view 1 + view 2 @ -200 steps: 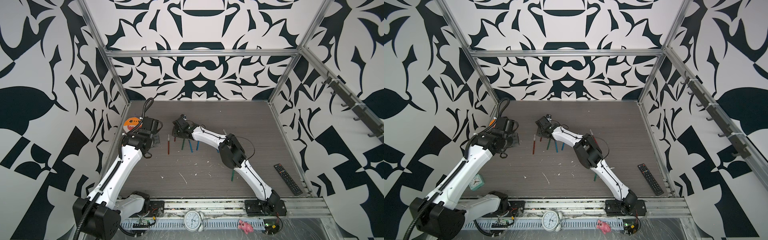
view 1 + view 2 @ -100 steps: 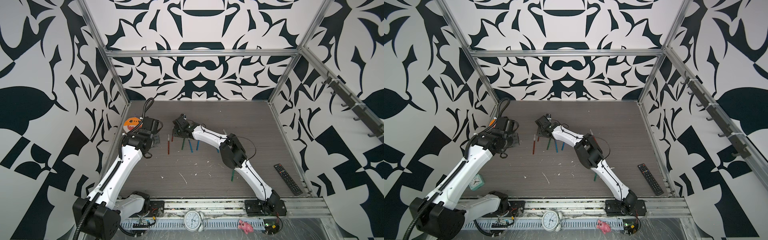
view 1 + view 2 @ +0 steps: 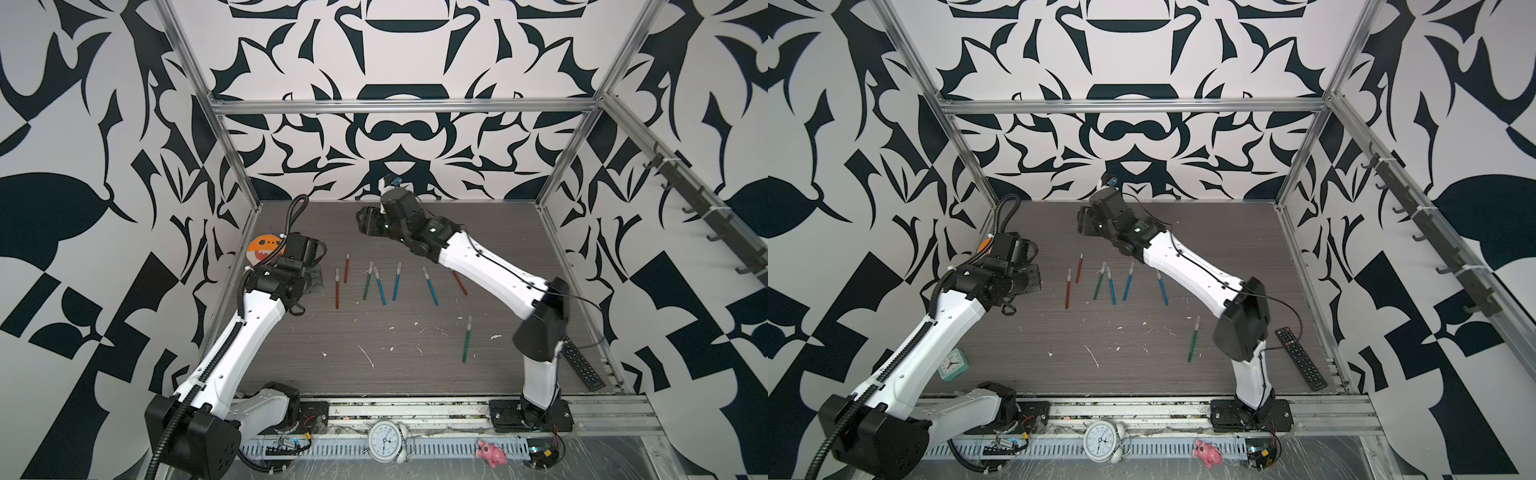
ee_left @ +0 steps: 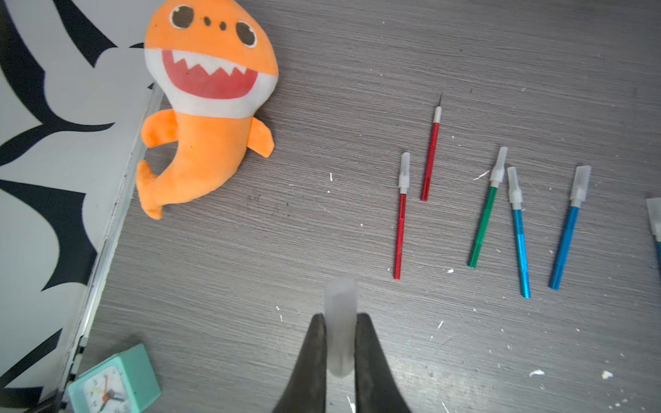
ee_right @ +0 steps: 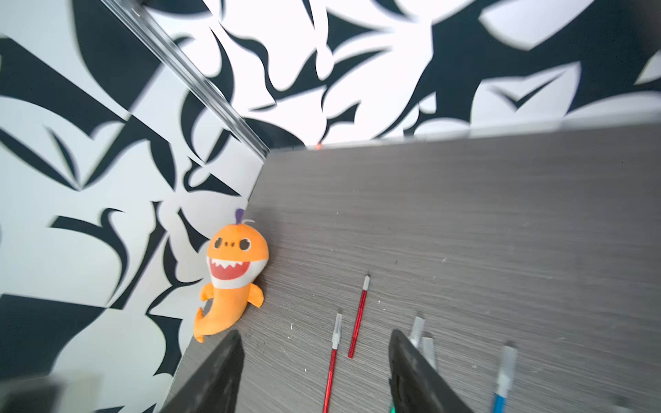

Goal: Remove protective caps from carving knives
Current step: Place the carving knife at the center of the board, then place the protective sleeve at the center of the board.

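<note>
Held cap: a translucent protective cap (image 4: 341,293) is pinched between the fingers of the left hand (image 4: 340,317), well above the table (image 4: 214,268).
Left hand: closed tightly on that cap, near the table's left edge.
Bare knife: a red carving knife (image 4: 431,157) is laid flat with its metal tip exposed.
Capped knives: a capped red knife (image 4: 401,221), a green knife (image 4: 484,221), a blue knife (image 4: 518,236) and a second blue knife (image 4: 567,239) are laid beside it in a loose row.
Lone knife: a capped green knife (image 3: 466,338) is set well apart, nearer the front.
Right hand: the right hand (image 5: 314,334) is spread wide, with nothing gripped, raised over the far part of the table.
Surroundings: an orange shark plush (image 4: 211,107) is seen by the left wall.
</note>
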`<action>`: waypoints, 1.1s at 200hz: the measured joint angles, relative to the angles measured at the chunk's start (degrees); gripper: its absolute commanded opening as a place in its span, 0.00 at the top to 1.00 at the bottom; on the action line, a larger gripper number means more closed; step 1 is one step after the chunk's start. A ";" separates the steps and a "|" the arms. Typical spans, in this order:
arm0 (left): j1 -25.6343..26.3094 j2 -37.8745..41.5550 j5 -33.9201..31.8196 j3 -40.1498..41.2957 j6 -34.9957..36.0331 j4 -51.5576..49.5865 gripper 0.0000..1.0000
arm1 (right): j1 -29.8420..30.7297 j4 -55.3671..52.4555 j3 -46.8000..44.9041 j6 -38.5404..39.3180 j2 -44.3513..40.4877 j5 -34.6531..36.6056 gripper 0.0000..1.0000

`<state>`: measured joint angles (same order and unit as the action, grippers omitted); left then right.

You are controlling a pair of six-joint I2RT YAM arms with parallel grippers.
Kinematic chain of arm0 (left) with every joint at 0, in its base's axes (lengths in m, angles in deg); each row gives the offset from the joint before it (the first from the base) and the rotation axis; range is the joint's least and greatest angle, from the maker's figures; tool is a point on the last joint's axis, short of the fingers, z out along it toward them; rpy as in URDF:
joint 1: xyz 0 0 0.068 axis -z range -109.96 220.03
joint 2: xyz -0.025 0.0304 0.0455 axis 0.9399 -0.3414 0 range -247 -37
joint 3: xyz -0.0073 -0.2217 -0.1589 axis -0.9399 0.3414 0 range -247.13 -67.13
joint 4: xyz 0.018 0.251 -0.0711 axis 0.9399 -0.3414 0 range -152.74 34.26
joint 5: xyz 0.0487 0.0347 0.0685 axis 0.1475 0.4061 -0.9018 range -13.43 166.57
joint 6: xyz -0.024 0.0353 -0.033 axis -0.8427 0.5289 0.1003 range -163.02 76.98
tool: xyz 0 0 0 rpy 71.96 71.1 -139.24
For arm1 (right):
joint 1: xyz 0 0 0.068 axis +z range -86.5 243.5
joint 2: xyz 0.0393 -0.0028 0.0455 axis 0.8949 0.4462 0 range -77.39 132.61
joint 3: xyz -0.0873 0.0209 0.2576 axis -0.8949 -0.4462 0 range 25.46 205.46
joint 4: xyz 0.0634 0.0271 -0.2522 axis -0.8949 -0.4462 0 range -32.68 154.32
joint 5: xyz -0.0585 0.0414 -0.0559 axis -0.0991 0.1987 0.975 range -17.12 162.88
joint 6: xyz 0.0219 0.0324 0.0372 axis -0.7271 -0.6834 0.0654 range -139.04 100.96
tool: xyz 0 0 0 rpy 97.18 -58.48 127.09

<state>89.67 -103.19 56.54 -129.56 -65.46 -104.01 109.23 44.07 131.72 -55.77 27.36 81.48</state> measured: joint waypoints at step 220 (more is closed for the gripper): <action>19.96 -77.42 14.95 -79.28 -2.05 -7.39 1.00 | -9.38 -17.14 -58.34 4.22 -67.10 15.91 0.01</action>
<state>109.63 -180.61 71.49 -208.84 -67.51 -111.39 99.86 26.93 73.38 -51.55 -39.75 97.39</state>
